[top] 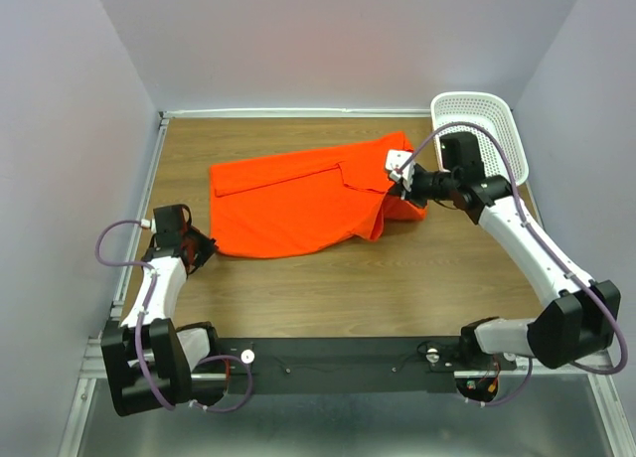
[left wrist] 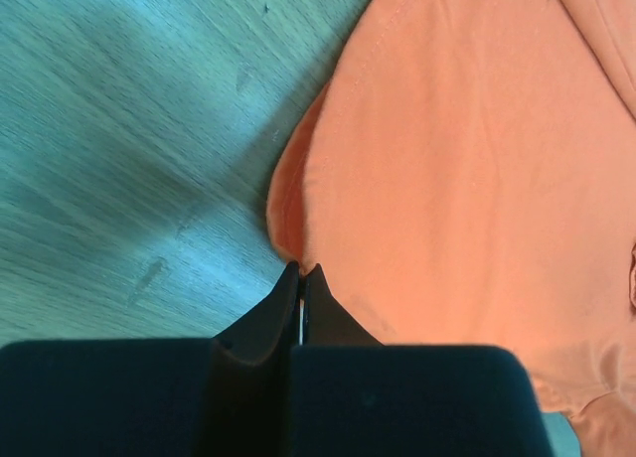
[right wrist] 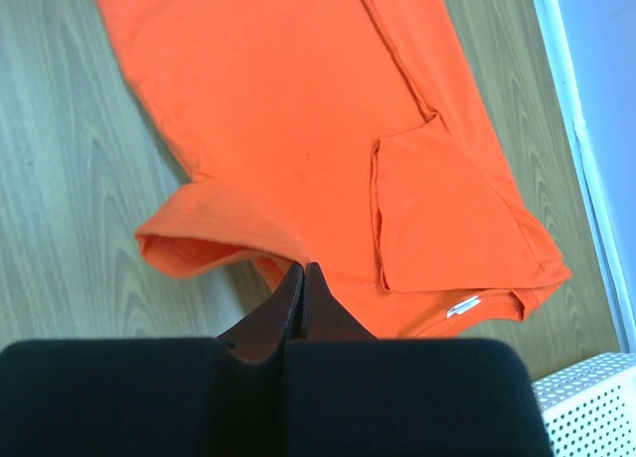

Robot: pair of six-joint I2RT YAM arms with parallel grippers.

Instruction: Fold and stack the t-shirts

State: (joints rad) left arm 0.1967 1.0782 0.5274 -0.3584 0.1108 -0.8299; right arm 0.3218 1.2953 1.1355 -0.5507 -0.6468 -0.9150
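Top external view shows me the orange t-shirt (top: 298, 204) lying on the worktop (top: 348, 298), toward the far side and between the two arms. It is part-folded, with one long flap laid over its body and its right end bunched near the white basket (top: 492, 119).

The right jaws are pressed together on that bunched end. In the right wrist view a ridge of cloth rises off the wood straight into their tips, so I judge they have a pinch of it, not far from the neck label (right wrist: 463, 305). The left jaws are closed too, low at the shirt's near-left corner. The left wrist view puts their tips right at the fabric's edge, but I cannot tell whether any cloth is caught between them.

I judge the shirt to be light, limp cotton. It will sag from any single grip, drag on the wood rather than glide, and nothing about it is fragile. A shallow pinch may lift only the top layer and peel the fold open. I would take it at corners and stitched edges, such as the hem or a shoulder seam, where the cloth is thicker. Two holds well apart along one edge should keep that edge straight.
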